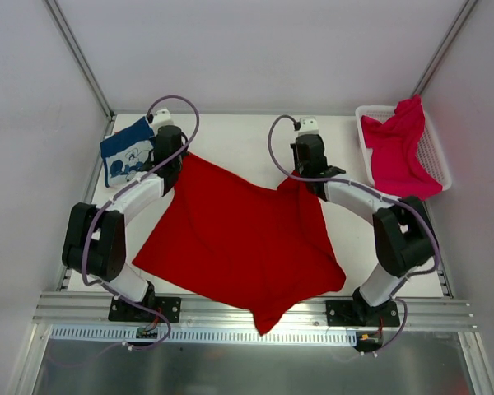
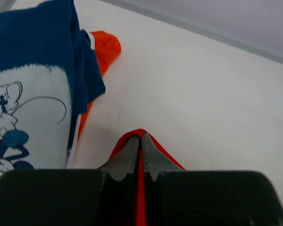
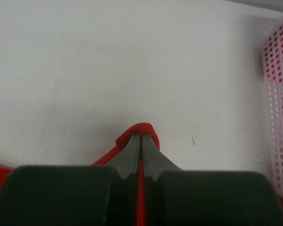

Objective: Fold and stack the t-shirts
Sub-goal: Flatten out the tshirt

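On the far left of the table (image 1: 230, 136) we see the navy shirt (image 1: 128, 152). It is folded and lies flat, with its white cartoon print facing up. In the left wrist view a bit of the orange shirt (image 2: 107, 47) peeks out from under it. So the navy shirt lies on top of the orange one.

Near that pile is the left claw (image 2: 141, 140). It is shut tight on a far corner of the red shirt (image 1: 239, 239). We see a small fold of red cloth pinched between its two fingers (image 2: 128, 157). This corner is near the navy shirt but does not touch it.

The red shirt is in the middle of the table, between the two arms. It is spread out wide and is the biggest thing we see. Its near tip hangs over the metal rail (image 1: 445, 311) at the near edge of the table.

The right claw (image 3: 141, 138) is shut tight on the other far corner of the red shirt. A small fold of red cloth pokes out between its fingers too.

On the far right stands the white basket (image 1: 439, 160). In the right wrist view we see its mesh wall to the right of the claw. The pink shirt (image 1: 395, 152) lies in the basket in a heap, not folded. Some of it spills over the rim.
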Controlling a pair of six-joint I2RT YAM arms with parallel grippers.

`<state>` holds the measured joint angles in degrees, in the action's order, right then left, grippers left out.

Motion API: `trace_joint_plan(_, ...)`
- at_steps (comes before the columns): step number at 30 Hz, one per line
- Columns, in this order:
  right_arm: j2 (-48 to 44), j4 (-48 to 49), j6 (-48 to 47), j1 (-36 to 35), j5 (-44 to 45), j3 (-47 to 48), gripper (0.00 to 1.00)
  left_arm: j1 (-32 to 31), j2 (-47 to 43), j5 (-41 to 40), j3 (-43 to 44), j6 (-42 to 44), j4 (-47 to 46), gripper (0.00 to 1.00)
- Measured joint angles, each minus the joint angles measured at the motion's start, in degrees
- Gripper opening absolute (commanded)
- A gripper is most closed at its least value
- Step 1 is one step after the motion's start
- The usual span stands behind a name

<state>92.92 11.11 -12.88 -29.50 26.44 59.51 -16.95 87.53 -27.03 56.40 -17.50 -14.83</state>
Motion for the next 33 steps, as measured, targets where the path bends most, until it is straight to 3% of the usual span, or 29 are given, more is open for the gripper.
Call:
trace_joint_plan(18, 31.8, 3.0, -1.7, 7.5, -7.1, 35.6, 0.0, 8.8, 22.8, 4.6, 17.6, -0.2, -4.5, 0.0)
trace_joint_plan(19, 32.8, 3.1, -1.7, 7.7, -7.4, 36.8, 0.01, 9.0, 23.5, 4.5, 18.1, -0.2, -4.4, 0.08)
trace_joint_plan(20, 34.0, 3.1, -1.6, 7.8, -7.8, 38.0, 0.0, 9.2, 24.2, 4.5, 18.6, -0.3, -4.4, 0.24)
trace_joint_plan(22, 36.3, 3.2, -1.4, 8.0, -8.1, 40.4, 0.0, 9.6, 25.9, 4.3, 20.4, -0.4, -4.3, 0.67)
trace_joint_plan(23, 37.4, 3.3, -1.2, 8.0, -8.2, 41.6, 0.0, 9.6, 26.8, 4.0, 21.4, -0.8, -4.2, 0.99)
trace_joint_plan(24, 38.2, 3.3, -1.1, 8.0, -8.2, 42.4, 0.07, 9.7, 27.6, 3.8, 22.2, -0.7, -4.2, 0.99)
trace_joint_plan(25, 39.3, 3.3, -0.9, 8.0, -8.0, 43.4, 0.23, 9.9, 28.3, 3.5, 23.1, -1.4, -4.1, 0.99)
trace_joint_plan(26, 40.4, 3.3, -0.4, 8.0, -7.4, 44.5, 0.44, 10.0, 29.1, 3.0, 24.1, -1.3, -4.1, 0.99)
trace_joint_plan(27, 41.7, 3.5, -0.1, 7.9, -6.5, 45.8, 0.86, 10.2, 29.8, 2.7, 25.0, -1.2, -4.1, 0.99)
trace_joint_plan(28, 42.5, 3.5, 0.1, 7.9, -5.6, 46.6, 0.99, 10.4, 30.6, 2.4, 26.1, -1.3, -3.8, 0.99)
trace_joint_plan(33, 48.1, 2.4, -1.2, 7.9, -0.5, 56.5, 0.99, 11.4, 31.5, 1.0, 28.4, -1.3, -2.0, 0.99)
